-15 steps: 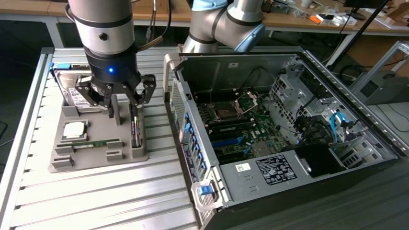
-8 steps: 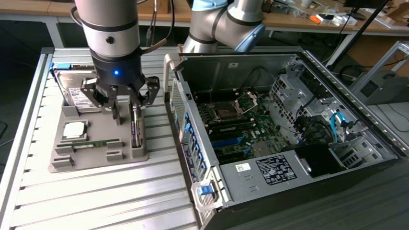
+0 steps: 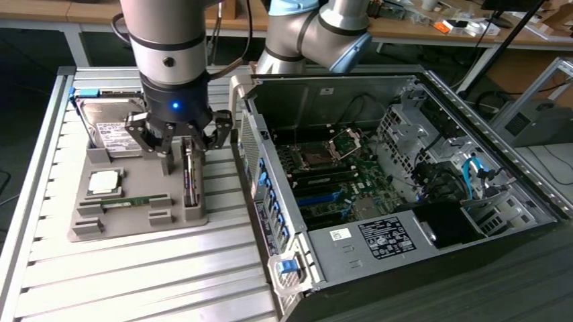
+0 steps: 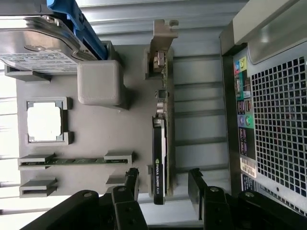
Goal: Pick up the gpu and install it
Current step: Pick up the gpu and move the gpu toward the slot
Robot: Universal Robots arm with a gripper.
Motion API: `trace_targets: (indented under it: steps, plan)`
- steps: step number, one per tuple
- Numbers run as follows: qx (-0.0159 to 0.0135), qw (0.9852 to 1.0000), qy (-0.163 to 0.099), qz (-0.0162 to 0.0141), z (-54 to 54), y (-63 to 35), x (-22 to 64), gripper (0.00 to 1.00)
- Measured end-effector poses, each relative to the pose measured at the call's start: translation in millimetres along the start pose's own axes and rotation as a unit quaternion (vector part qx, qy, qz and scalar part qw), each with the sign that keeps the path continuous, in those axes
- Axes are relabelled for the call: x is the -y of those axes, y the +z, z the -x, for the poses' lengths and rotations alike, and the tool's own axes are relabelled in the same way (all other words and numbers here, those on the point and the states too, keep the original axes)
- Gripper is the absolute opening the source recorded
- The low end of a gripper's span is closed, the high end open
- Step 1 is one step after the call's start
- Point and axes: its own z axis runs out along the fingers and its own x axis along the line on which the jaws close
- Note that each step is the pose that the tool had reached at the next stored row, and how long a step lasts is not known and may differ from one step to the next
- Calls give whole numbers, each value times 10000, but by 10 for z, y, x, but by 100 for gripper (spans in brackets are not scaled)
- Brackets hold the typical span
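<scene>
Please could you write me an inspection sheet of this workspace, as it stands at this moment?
Surface: slatted metal table, with a gray parts holder on it.
Job's things: gpu stands on edge in the holder's slot; open computer case beside it, on the exterior view's right.
Clutter: hard drive, processor chip, memory stick in the holder.
Grippers: gripper open, jaws either side of the gpu, not touching.
Cables: blue cables inside the case.
Surroundings: wooden benches behind.

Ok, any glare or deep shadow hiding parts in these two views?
Wrist view: glare bleaches the processor chip white; the gpu shows no glare. Exterior view: evenly lit tray, shadow only deep inside the computer case.
</scene>
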Motion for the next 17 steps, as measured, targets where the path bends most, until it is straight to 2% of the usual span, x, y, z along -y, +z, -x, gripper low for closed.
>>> trace_targets:
  steps: [13, 17]
  plan:
    - [-6, 10000, 0, -20, 28, 101, -169, 54]
    - [-8, 10000, -1, -30, 28, 139, -251, 54]
